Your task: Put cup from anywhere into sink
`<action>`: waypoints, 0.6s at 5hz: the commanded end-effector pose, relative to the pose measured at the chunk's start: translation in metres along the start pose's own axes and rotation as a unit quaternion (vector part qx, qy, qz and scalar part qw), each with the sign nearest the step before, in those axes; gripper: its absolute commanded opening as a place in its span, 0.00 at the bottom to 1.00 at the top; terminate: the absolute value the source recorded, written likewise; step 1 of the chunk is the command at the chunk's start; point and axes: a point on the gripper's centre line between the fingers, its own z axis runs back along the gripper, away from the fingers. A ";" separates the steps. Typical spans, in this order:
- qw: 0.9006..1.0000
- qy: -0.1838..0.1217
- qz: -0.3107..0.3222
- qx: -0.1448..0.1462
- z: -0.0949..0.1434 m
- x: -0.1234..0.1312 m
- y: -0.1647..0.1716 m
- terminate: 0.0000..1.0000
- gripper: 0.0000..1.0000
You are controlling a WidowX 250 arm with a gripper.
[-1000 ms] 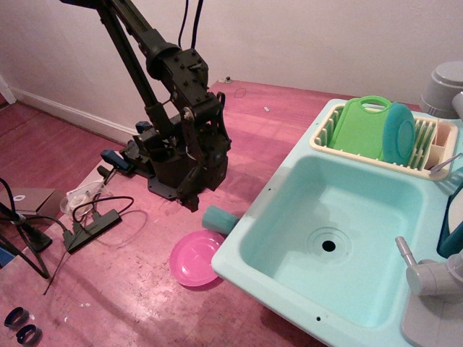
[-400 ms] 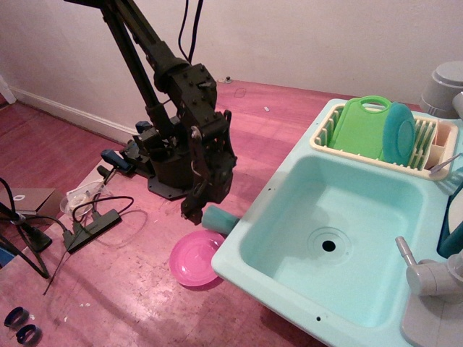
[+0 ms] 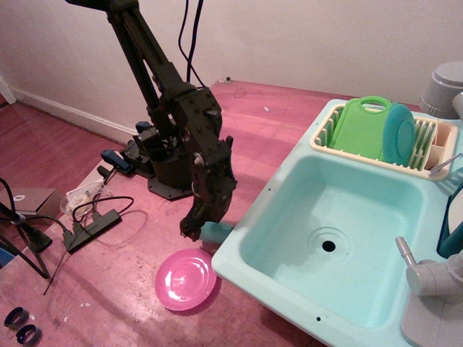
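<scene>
Red floor | sink [image 3: 376,303] basin bare | claw [image 3: 194,230] on cup [image 3: 217,232], grip unclear

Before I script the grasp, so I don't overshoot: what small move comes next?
Probably close the gripper on the small teal plastic cup: its tip sits low against the cup's left end, beside the light-turquoise toy sink. Whether the jaws are open is unclear.

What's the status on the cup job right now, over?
Gripper low at the cup, grasp not confirmed. Cup on its side beside the sink rim, outside the basin. Pink plate just below it; sink basin empty.
</scene>
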 end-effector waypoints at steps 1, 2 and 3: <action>1.000 0.005 -0.018 0.005 -0.007 0.003 -0.007 0.00 1.00; 1.000 0.014 -0.021 0.010 -0.004 0.002 -0.006 0.00 1.00; 0.999 0.022 -0.012 0.024 0.006 0.004 -0.006 0.00 0.00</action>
